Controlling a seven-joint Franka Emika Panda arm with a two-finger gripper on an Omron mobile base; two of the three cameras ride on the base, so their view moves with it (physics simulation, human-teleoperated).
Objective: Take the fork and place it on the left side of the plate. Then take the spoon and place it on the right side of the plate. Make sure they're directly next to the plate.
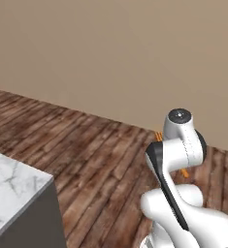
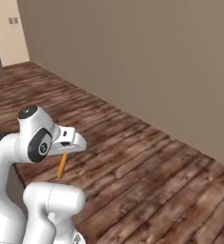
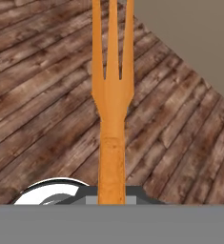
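Note:
The orange fork [image 3: 112, 119] runs up the middle of the hand view, tines pointing away over the wooden floor. My gripper [image 3: 112, 197] is shut on its handle, and the fingertips barely show on either side of it. In the right base view the fork [image 2: 62, 165] hangs below the white hand, held high above the floor. In the left base view two short orange pieces of the fork [image 1: 184, 172] stick out from behind the arm. The plate and the spoon are out of view.
A marble-topped counter corner [image 1: 13, 186] stands at the lower left of the left base view. Dark wooden floor [image 2: 147, 162] stretches ahead to a plain beige wall [image 2: 132, 57].

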